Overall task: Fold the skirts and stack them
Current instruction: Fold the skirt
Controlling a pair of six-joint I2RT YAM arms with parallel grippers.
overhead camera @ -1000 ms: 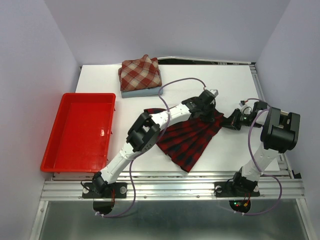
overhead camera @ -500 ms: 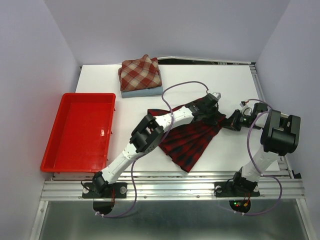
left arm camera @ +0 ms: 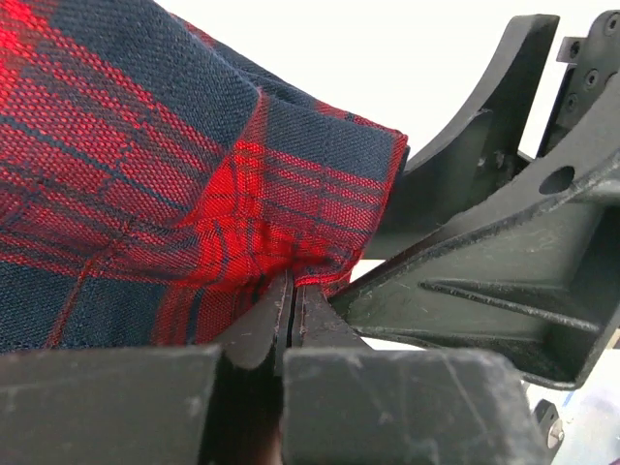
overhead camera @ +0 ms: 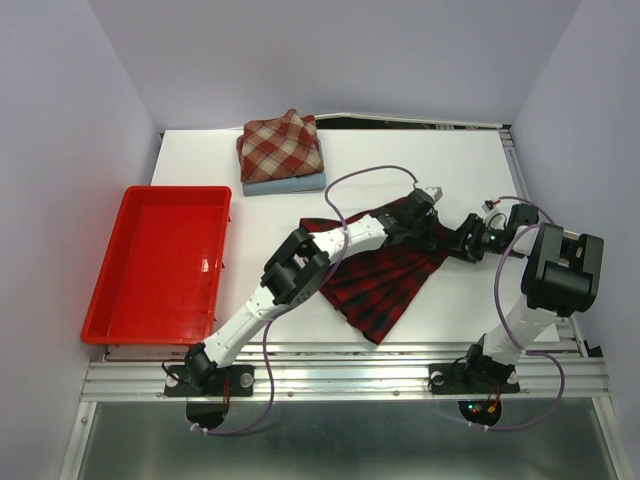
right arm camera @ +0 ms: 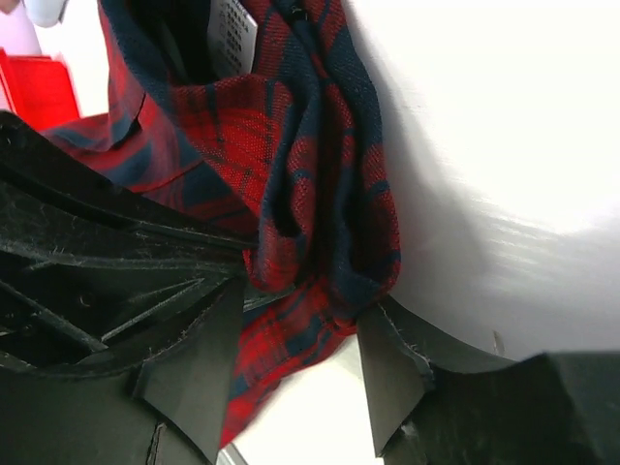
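From above, two of the three skirts looked done: the brick-red and cream check skirt [overhead camera: 281, 145] lay folded on top of the light blue denim-like skirt [overhead camera: 285, 184] at the far edge of the counter [overhead camera: 420, 160]. The red and navy plaid skirt [overhead camera: 385, 280] lay rumpled and mostly spread at mid-counter, well apart from that stack. We judged the task roughly two-thirds along, with this last skirt left to fold and set on the pile. The left pincer [overhead camera: 424, 205] and right pincer [overhead camera: 462, 241] met at the skirt's far right corner. The red plastic tray [overhead camera: 160, 265] sat on the left, and we saw nothing in it — only its bare floor.

In the left wrist view, the left pincer was clamped tight on a pucker of plaid cloth. Its fingertips [left arm camera: 263, 325] pressed together with the fabric drawn up between them, and the hem edge hung free just beyond.

In the right wrist view, the right pincer stood with its jaws apart. A bunched fold of the plaid lay loose between them — brushing one finger, pinched by neither. A white label showed inside the cloth above.
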